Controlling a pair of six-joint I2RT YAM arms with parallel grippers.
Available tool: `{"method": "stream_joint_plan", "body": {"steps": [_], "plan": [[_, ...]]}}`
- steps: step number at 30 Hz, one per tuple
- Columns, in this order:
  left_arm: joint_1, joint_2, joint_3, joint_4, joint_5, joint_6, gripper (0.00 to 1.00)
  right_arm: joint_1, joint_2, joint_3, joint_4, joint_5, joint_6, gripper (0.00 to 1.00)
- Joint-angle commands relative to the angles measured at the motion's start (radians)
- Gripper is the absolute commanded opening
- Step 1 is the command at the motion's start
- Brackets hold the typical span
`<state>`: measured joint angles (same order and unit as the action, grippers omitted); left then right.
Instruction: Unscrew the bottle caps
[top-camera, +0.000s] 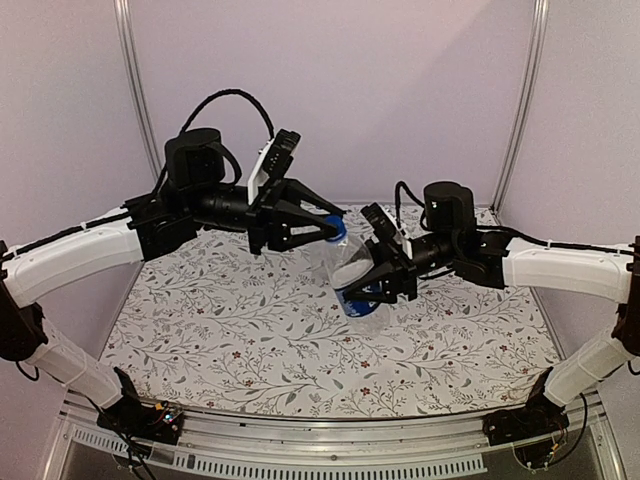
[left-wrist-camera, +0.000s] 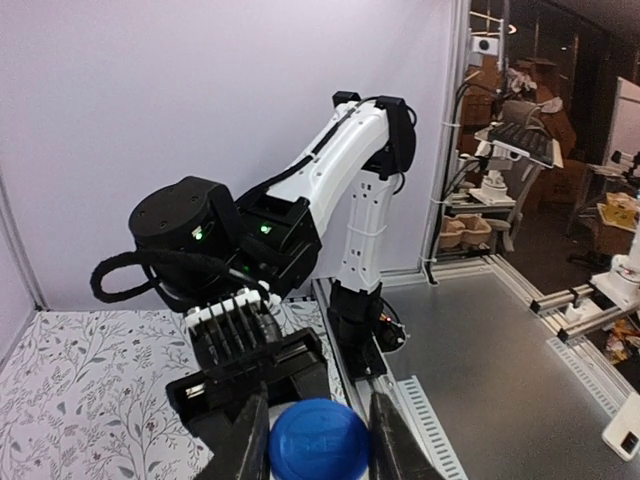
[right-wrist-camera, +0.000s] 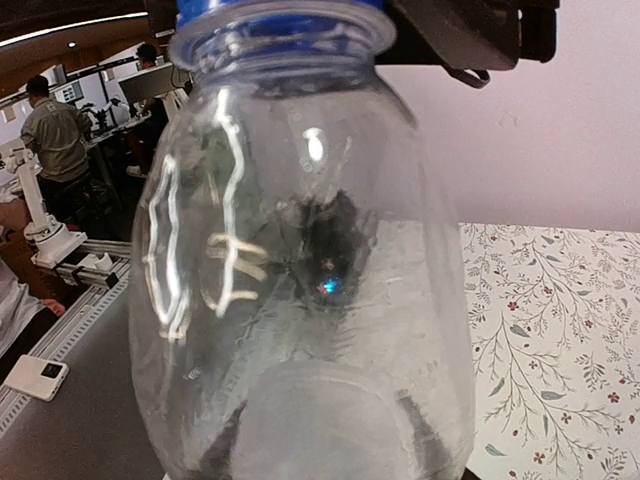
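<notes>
A clear bottle (top-camera: 353, 272) with a dark blue label band (top-camera: 360, 303) is held tilted above the table's middle, its neck toward the left arm. My right gripper (top-camera: 384, 284) is shut around its lower body. The bottle fills the right wrist view (right-wrist-camera: 310, 260), with my fingers showing only dimly through it. A solid blue cap (top-camera: 337, 231) sits on the neck. My left gripper (top-camera: 330, 231) is shut on it, and in the left wrist view a finger presses each side of the cap (left-wrist-camera: 318, 440). The second bottle and the whitish cap are out of view.
The table has a floral cloth (top-camera: 250, 330). Aluminium posts (top-camera: 133, 70) stand at the back corners in front of pale walls. The right arm's white link and base (left-wrist-camera: 355, 200) stand close behind the held bottle in the left wrist view.
</notes>
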<state>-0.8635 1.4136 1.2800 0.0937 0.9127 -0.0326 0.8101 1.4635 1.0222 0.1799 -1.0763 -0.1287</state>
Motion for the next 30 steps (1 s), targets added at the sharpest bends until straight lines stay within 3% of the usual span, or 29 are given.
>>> {"method": "stream_joint_plan", "body": {"steps": [1,7,11,27,30], "plan": [[-0.007,-0.045,-0.052,0.020,-0.188,-0.070,0.05,-0.009,-0.028,0.013,-0.026,0.233,0.006,0.41],[-0.144,-0.056,-0.059,-0.014,-0.765,-0.188,0.00,-0.009,-0.042,0.008,-0.031,0.502,0.017,0.41],[-0.174,-0.048,-0.076,-0.003,-0.943,-0.296,0.01,-0.009,-0.060,-0.008,-0.011,0.577,0.008,0.41],[-0.178,-0.031,-0.042,-0.033,-1.111,-0.327,0.00,-0.009,-0.104,-0.053,0.040,0.590,0.001,0.41],[-0.177,-0.039,-0.044,-0.025,-1.107,-0.318,0.07,-0.009,-0.093,-0.049,0.035,0.570,0.001,0.41]]}}
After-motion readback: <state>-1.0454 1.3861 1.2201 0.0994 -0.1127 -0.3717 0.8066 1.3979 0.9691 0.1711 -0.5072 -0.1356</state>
